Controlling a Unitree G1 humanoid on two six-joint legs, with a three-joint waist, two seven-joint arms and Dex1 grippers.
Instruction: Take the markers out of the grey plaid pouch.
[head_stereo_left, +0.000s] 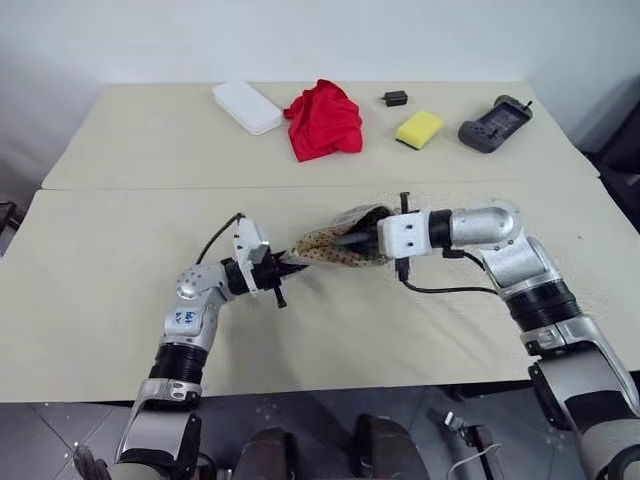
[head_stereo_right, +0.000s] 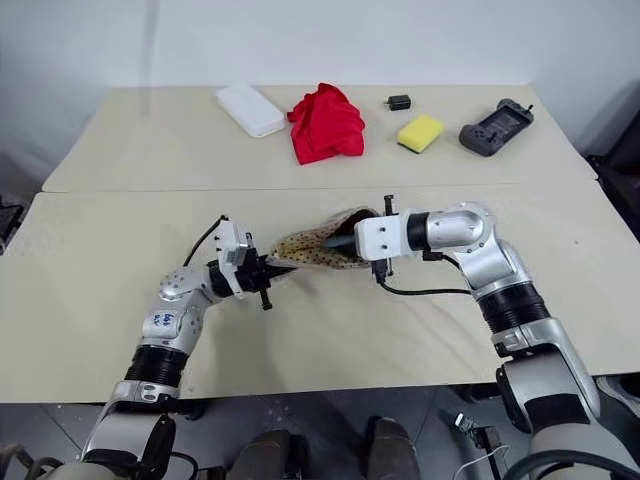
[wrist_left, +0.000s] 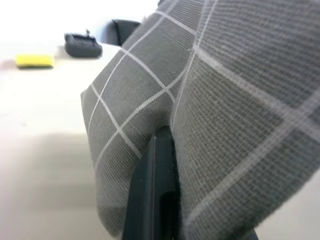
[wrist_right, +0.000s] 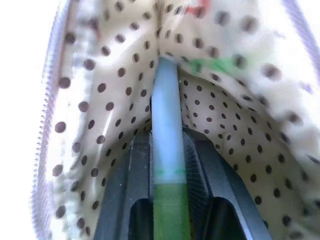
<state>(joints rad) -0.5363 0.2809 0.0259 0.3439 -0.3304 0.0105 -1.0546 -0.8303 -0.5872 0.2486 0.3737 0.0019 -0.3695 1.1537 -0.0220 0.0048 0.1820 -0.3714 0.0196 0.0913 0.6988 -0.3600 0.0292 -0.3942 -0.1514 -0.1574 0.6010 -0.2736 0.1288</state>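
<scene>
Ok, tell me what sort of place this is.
Probably a robot test room or lab: plain pale tables against a bare wall, set with a staged mix of items, such as a yellow sponge, a red cloth and a handheld controller.

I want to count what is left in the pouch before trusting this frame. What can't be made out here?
- How many markers remain: in the right wrist view the dotted lining of the grey plaid pouch hides all but one marker, gripped in the right gripper.
- That marker's far end: buried in a lining fold.
- The left gripper: its fingertips are covered by pouch fabric.
</scene>
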